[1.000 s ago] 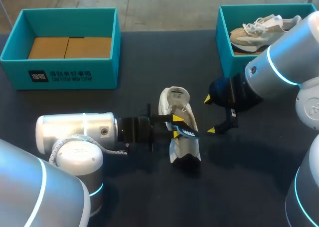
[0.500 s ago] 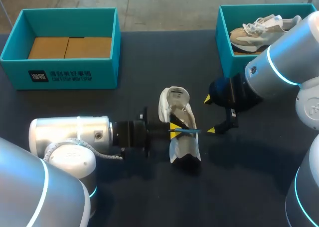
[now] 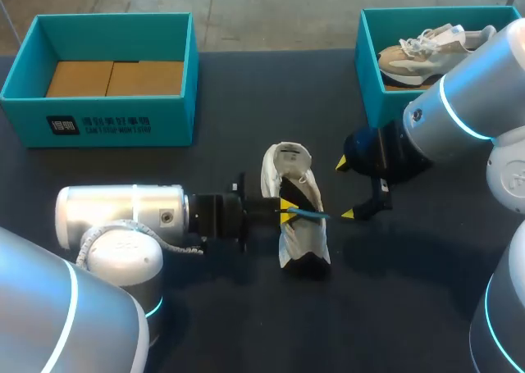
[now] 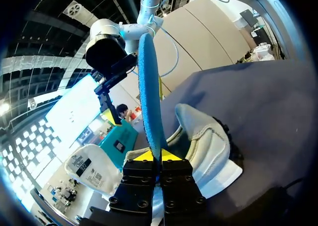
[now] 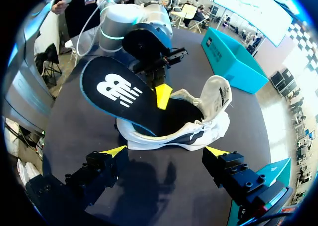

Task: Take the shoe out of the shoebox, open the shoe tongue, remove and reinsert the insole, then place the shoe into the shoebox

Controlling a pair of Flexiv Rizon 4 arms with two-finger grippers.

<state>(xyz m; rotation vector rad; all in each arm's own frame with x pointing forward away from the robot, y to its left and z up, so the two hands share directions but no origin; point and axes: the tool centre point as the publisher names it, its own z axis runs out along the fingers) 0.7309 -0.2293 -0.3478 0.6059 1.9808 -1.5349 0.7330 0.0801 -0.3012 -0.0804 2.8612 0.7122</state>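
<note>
Over the middle of the dark table (image 3: 164,168), seen from above, the white shoe (image 3: 297,225) sits out in the open, well apart from the empty teal shoebox (image 3: 107,123). My left arm lies low and flat, coming in from the left. Its left end effector (image 3: 287,211) is pinched tight on the blue insole (image 3: 312,215). The right end effector (image 3: 345,189) sits just beside the shoe, with its fingers spread wide and nothing in them.

From the left wrist, the insole stands on its thin edge, straight up from the two closed fingers. The shoe's mouth is just ahead.

From the right wrist, the insole's toe end dips into the shoe and its heel end sticks out. So I think the insole step is on, but I cannot tell if it is going out or in. The next move is to let go of the insole. The right arm may need to steady the shoe.
</note>
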